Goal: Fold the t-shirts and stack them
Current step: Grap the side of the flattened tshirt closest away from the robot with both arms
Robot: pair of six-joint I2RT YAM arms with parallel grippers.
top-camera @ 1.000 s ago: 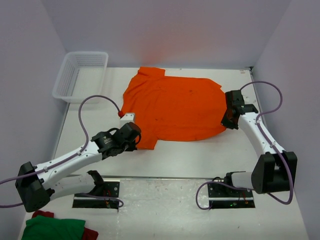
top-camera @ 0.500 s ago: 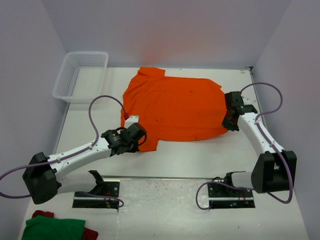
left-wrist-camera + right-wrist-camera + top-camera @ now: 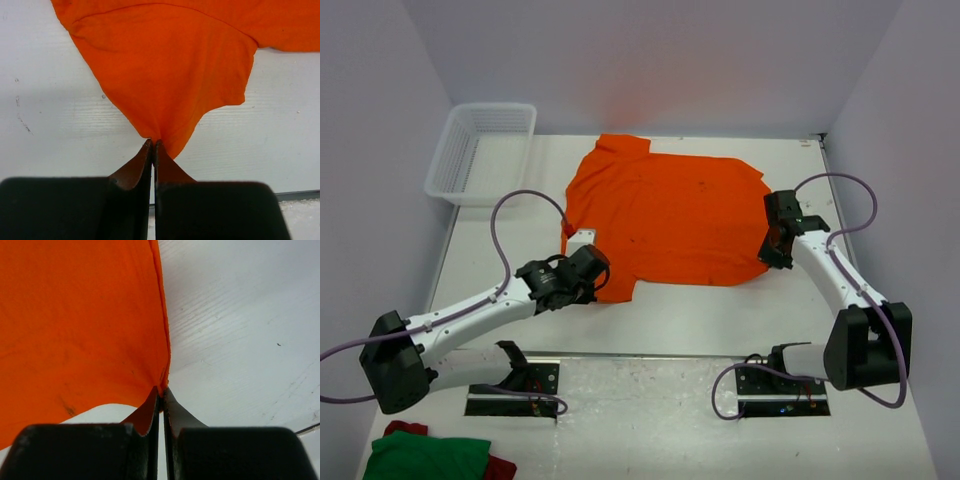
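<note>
the left gripper (image 3: 152,146) is pressed together on the tip of the near sleeve of the orange t-shirt (image 3: 670,215). the right gripper (image 3: 161,390) is pinched shut on the near hem corner. the shirt lies spread flat across the far middle of the bench (image 3: 720,320), with its hem toward the right edge and its sleeves toward the left.

i read this as the first lengthwise fold. to do it well i would raise both pinched points together, only high enough to clear the cloth. then i would carry them level toward the far edge so the fold line runs straight. a light pull between the arms should keep the edge from sagging. the sleeve tip is a thin hold and could slip if i tug.

from neither wrist view can i tell whether one layer or both are caught. the collar is hard to make out beside the left wrist. a white basket (image 3: 460,160) sits at the far left corner. below the near left corner a green cloth (image 3: 425,455) with something red under it is cut off, and i cannot tell what it is.
</note>
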